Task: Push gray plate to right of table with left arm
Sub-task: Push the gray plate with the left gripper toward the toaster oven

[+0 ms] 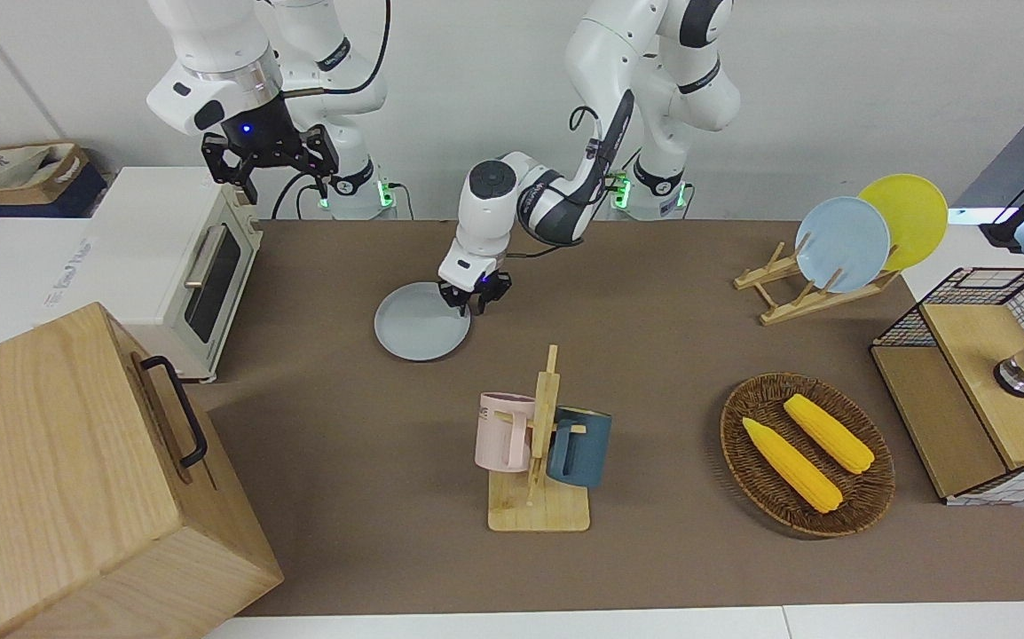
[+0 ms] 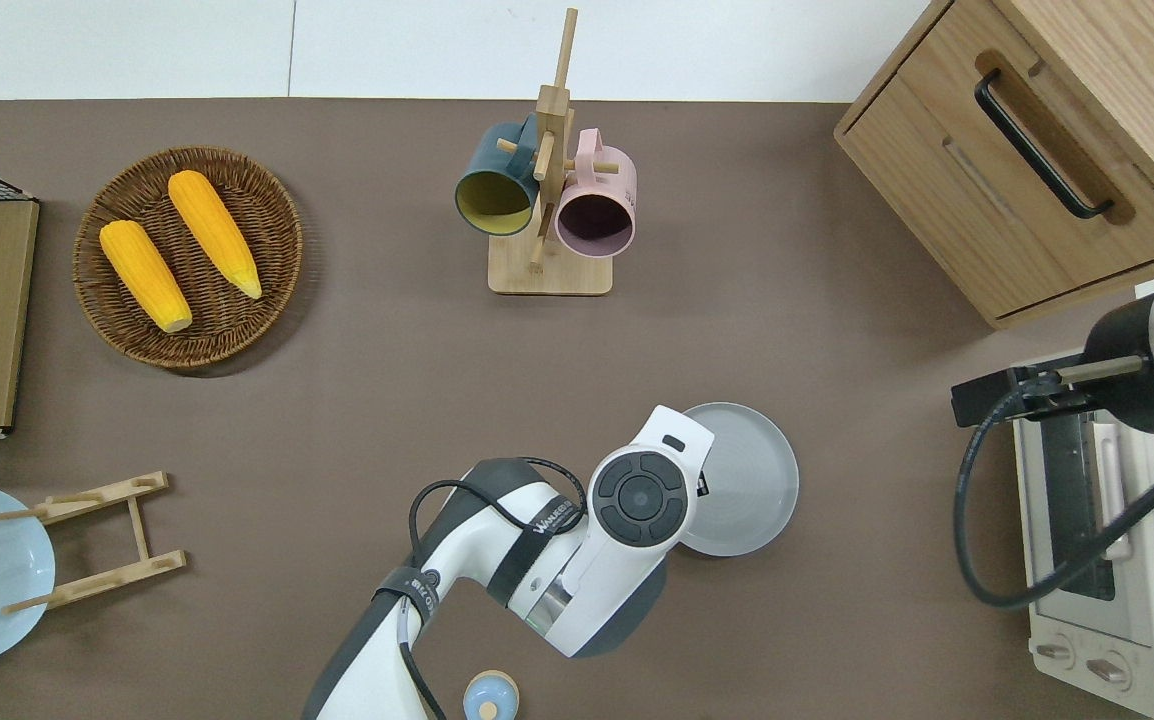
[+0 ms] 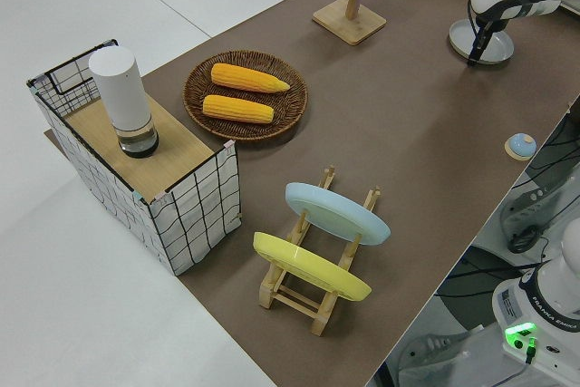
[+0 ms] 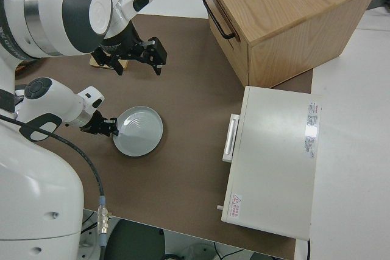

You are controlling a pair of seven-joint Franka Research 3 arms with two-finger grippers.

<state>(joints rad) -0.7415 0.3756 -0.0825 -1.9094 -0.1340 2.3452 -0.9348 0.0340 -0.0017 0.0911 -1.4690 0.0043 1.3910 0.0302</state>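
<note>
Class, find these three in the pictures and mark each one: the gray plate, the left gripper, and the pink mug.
gray plate (image 1: 419, 328): front view, on the bare middle of its dish.
left gripper (image 1: 475, 300): front view, between the fingertips at the plate's rim.
pink mug (image 1: 501, 433): front view, on its outer wall.

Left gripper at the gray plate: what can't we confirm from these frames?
- Overhead view: the left arm's wrist covers the left gripper and part of the gray plate.
- Front view: left gripper sits at the plate's rim; finger contact too small to tell.
- Left side view: the plate is distant and partly hidden by the gripper.
</note>
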